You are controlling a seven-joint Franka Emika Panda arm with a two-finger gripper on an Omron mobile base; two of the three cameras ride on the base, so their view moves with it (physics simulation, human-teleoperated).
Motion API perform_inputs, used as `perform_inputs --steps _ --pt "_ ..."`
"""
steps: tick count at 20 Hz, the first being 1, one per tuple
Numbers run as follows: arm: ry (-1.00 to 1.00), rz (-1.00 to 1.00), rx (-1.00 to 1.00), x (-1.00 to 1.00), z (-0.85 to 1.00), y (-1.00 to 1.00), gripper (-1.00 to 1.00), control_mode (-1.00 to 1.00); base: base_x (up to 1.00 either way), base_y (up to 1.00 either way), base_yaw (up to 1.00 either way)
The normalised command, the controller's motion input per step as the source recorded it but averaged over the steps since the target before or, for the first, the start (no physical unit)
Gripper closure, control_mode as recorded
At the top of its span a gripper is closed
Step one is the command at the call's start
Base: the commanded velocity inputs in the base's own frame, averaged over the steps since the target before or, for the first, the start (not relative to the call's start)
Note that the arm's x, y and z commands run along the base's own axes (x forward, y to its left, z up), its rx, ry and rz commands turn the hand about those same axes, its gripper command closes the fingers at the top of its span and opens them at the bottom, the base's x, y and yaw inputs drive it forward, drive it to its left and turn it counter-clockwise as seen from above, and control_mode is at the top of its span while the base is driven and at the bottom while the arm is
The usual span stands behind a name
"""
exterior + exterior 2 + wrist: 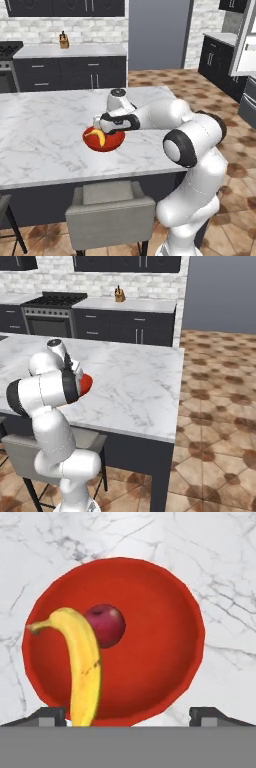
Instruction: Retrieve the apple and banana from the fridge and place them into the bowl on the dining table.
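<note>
Sitting on the marble worktop [40, 135], the red bowl [150, 657] is holding the banana [82, 667] and apple [106, 624], touching. The hand [129, 714] is hovering above, jaws wide, gripping nothing.

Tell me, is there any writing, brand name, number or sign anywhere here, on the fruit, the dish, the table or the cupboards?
None: no readable text shows in any view.
The banana, the apple and the red bowl are plain.
The marble dining table carries only grey veins.
The dark cabinets, the stove and the knife block show no label that can be made out.
</note>
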Motion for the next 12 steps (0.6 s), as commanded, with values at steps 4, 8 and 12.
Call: perform_inputs --steps 4,8,12 --pt "0.0 -0.02 0.09 -0.83 0.87 -0.56 -1.0 -1.0 0.0 0.0 0.0" --pt "0.0 -0.1 0.14 -1.0 0.46 -0.74 -1.0 -1.0 0.0 0.0 0.0" --pt "0.01 -0.14 0.2 -1.0 0.39 -0.91 -1.0 -1.0 0.0 0.0 0.0"
